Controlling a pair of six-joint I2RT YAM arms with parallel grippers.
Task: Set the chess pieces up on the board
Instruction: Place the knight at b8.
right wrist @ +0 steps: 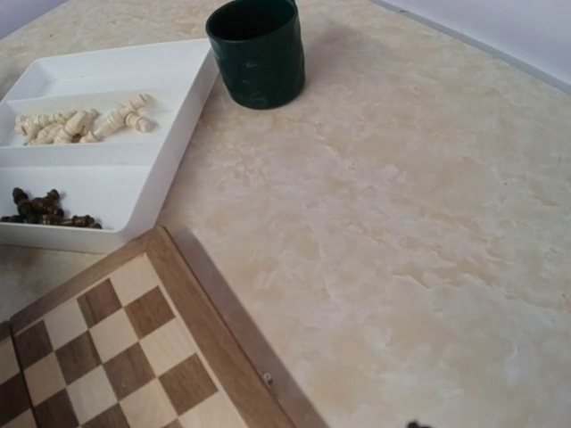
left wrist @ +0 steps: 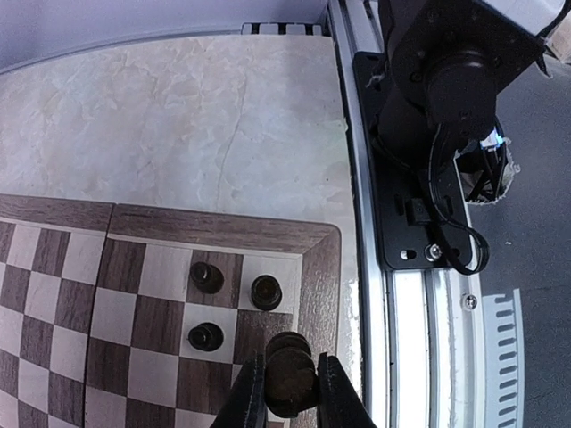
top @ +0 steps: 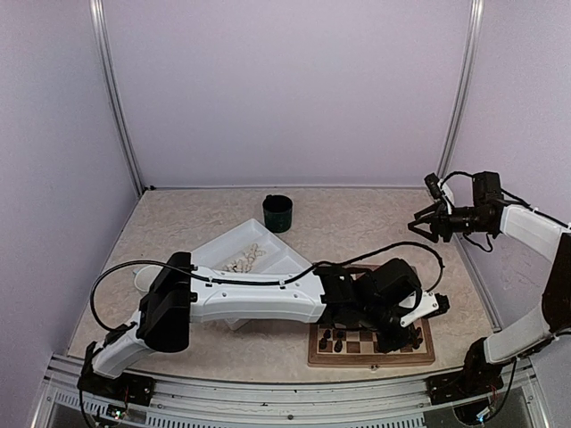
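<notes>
The left claw (left wrist: 287, 392) is pinched shut on a dark piece (left wrist: 289, 379) over an edge square of the board (left wrist: 312, 267); the right claw (top: 426, 221) hangs half-open, empty, well apart. Released tilted, the piece could topple against the neighbouring chessman (left wrist: 266, 292).

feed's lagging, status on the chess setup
Left gripper shut on dark piece near board corner. Right gripper open, empty, off board. Three dark pieces nearby, not blocking.

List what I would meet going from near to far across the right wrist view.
board → dark chess pieces in the near compartment of the white tray → pale chess pieces in its middle compartment → green cup
</notes>
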